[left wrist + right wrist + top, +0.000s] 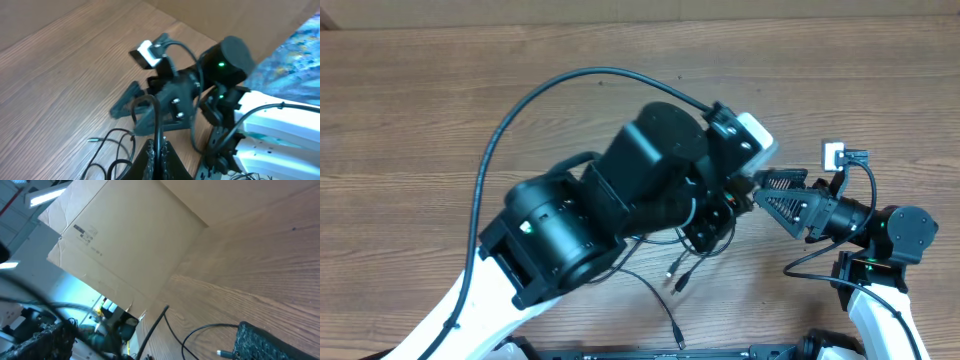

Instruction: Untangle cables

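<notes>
The cables [692, 252] are lying in a loose black bunch on the counter [410, 120], at 5 o'clock from its middle. The left end effector [159, 151] is pinching one of them, fully closed. The right end effector [758, 195], at 3 o'clock of the bunch, is gaping wide, holding nothing. Pulling hard could be tightening the knot, or the thin cable could be slipping free. The box [125, 255] is showing a label [84, 233] with print too small to read.

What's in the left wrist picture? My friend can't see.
The left gripper is shut on a thin black cable rising between its fingers. Ahead, the black right gripper stands open over the brown wooden table, where black cable loops lie.
</notes>
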